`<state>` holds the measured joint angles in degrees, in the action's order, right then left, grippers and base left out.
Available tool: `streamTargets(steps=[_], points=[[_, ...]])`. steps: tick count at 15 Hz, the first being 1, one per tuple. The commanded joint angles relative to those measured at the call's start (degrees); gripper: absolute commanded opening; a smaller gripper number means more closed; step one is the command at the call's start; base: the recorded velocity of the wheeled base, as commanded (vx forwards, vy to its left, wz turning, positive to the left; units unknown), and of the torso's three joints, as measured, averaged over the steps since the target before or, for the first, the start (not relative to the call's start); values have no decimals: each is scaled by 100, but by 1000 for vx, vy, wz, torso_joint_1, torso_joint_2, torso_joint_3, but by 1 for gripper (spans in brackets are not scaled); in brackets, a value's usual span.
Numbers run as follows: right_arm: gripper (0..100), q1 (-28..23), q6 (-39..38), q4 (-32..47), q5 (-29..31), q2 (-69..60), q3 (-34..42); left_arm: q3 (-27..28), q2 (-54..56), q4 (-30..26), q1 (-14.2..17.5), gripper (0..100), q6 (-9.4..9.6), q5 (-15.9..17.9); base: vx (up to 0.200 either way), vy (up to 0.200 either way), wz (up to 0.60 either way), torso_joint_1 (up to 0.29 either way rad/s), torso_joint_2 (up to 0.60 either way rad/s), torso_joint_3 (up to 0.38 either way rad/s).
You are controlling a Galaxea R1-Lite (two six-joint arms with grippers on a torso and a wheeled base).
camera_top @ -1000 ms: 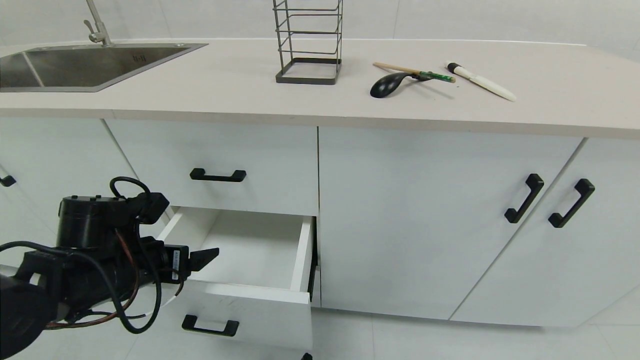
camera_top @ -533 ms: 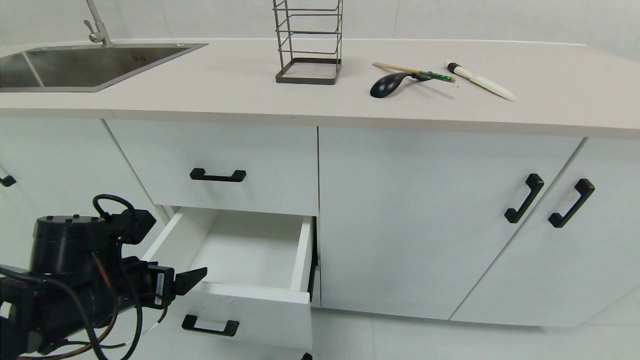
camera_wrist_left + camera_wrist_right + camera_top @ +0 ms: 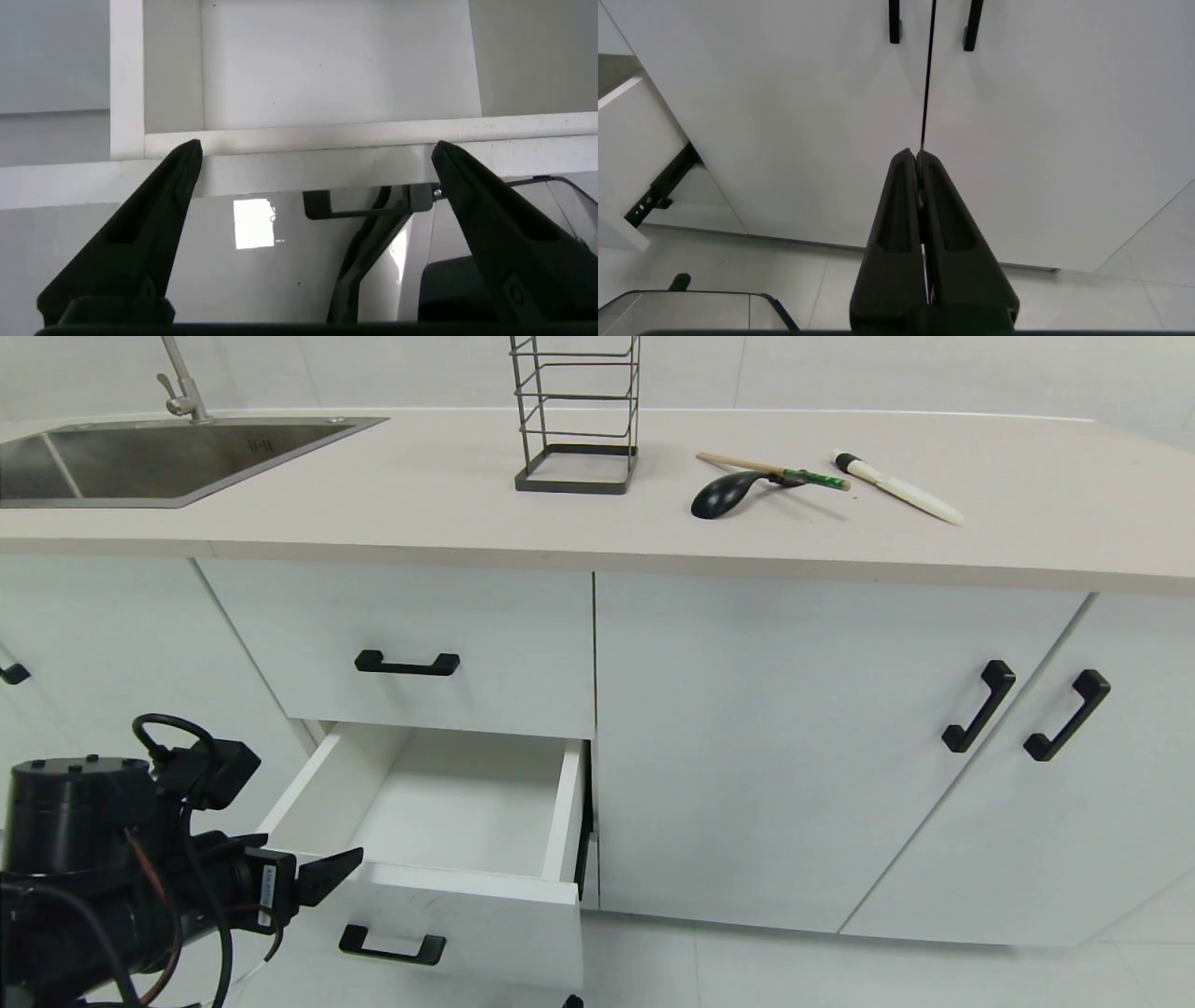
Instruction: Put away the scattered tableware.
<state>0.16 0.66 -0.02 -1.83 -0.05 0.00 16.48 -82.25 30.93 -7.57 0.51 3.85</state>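
Lying on the pale countertop (image 3: pixel 373 513): spoon (image 3: pixel 719 497), perhaps chopsticks (image 3: pixel 775 469); left gripper (image 3: pixel 318 149) wide, right gripper (image 3: pixel 918 159) pressed together.

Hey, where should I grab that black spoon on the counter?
Come from above and pinch the spoon at its neck, just behind the bowl, probably: the chopsticks lie across the handle's far end, and the bowl looks too broad.

Kitchen, sink (image 3: pixel 168 453), countertop (image 3: pixel 597 523), white cabinets (image 3: pixel 822 747)
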Motion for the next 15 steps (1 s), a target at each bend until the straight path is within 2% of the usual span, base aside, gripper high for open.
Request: streamTargets(steps=[1, 7, 15], points=[[0, 2, 4, 2, -2, 5, 0, 162, -46, 10, 1, 100, -7, 1, 0, 0, 0, 0, 0, 0], [0, 2, 4, 2, -2, 5, 0, 347, -722, 10, 89, 100, -34, -7, 0, 0, 0, 0, 0, 0], [0, 2, 4, 2, -2, 5, 0, 31, -634, 10, 89, 100, -7, -25, 0, 0, 0, 0, 0, 0]])
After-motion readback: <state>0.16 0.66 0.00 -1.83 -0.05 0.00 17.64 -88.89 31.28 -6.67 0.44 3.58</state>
